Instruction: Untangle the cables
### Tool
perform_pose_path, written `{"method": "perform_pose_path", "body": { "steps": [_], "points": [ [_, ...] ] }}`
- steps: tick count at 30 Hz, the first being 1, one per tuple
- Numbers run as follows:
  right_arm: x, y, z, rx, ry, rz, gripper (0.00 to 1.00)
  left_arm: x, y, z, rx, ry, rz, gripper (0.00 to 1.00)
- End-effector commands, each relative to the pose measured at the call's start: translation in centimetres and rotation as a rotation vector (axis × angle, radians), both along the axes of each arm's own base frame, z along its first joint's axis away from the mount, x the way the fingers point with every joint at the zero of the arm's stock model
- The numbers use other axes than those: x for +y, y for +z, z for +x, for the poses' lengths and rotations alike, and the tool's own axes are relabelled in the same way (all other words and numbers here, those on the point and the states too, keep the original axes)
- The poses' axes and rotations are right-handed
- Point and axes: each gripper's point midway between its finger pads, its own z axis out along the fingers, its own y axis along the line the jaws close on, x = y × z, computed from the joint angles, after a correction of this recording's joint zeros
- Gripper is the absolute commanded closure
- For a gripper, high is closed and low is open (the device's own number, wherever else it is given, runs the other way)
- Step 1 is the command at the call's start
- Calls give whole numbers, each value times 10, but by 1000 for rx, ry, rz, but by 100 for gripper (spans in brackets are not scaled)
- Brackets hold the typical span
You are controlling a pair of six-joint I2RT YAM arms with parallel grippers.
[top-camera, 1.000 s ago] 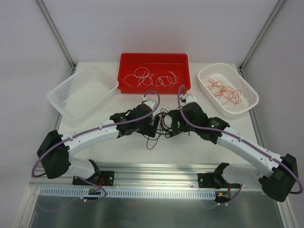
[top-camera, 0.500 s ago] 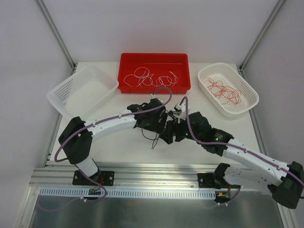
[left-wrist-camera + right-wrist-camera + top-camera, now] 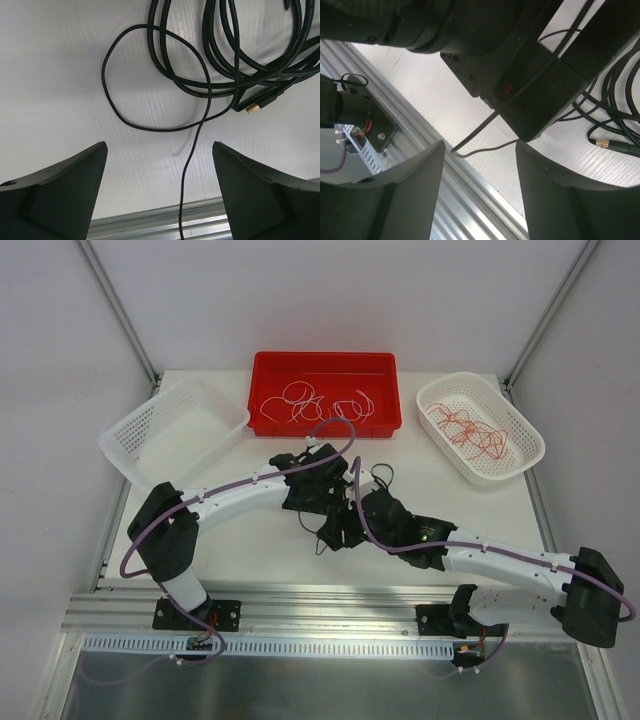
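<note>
At the far left, the left basket (image 3: 170,435) sits askew with one corner past the edge of the table (image 3: 250,550). A bare strip of table shows between it and the left arm (image 3: 240,495), which slants in from the near-left corner. The left gripper (image 3: 160,150) hangs over the middle of the table, its claw spread wide and touching nothing. Beneath it the black cables (image 3: 200,87) lie on the table: one loose loop and a single strand that rises off it, running toward the rail (image 3: 150,225) at the near edge, plus a tighter bundle to the right with a gold plug (image 3: 253,107) at its end. From above, only a small loop of them (image 3: 322,540) and another (image 3: 383,475) peek out, since both wrists cover the rest. The red tray (image 3: 325,365) behind holds the white cables (image 3: 315,405). The right gripper (image 3: 480,150) is close against the left wrist, fingers apart with a gap. A bend of a thin strand shows in that gap, and whether it touches a finger cannot be told. Bare table runs right of the right arm (image 3: 500,558) up to the right basket (image 3: 480,390), which holds the red-orange cables (image 3: 465,430) and reaches the table's right edge
</note>
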Motion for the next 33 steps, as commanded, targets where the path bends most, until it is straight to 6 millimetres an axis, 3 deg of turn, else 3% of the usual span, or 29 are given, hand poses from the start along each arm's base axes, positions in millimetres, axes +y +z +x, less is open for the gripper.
{"method": "perform_pose_path", "body": {
  "steps": [1, 5, 10, 13, 16, 24, 26, 30, 33],
  "points": [
    [13, 21, 15, -41, -70, 73, 42, 0, 13, 3, -30, 37, -17, 13],
    [14, 19, 19, -41, -96, 68, 64, 3, 13, 2, -31, 48, -13, 13],
    [13, 17, 19, -27, -117, 67, 77, 8, 13, 4, -47, 72, 2, 13],
    [5, 14, 22, -37, -145, 39, 92, 10, 13, 5, -53, 68, 9, 13],
    [-12, 15, 26, -69, -191, -1, 99, 17, 10, 4, -49, 58, 28, 12],
    [-56, 29, 41, -149, -300, -92, 99, 47, -9, -21, -10, -17, 95, 13],
    [-61, 29, 45, -147, -316, -94, 99, 55, -5, -26, -28, -23, 92, 12],
    [-53, 18, 48, -99, -300, -103, 98, 77, -4, -41, -47, -2, 83, 12],
    [-27, 0, 40, -2, -209, -124, 94, 81, 7, -46, -78, 21, 23, 12]
  ]
}}
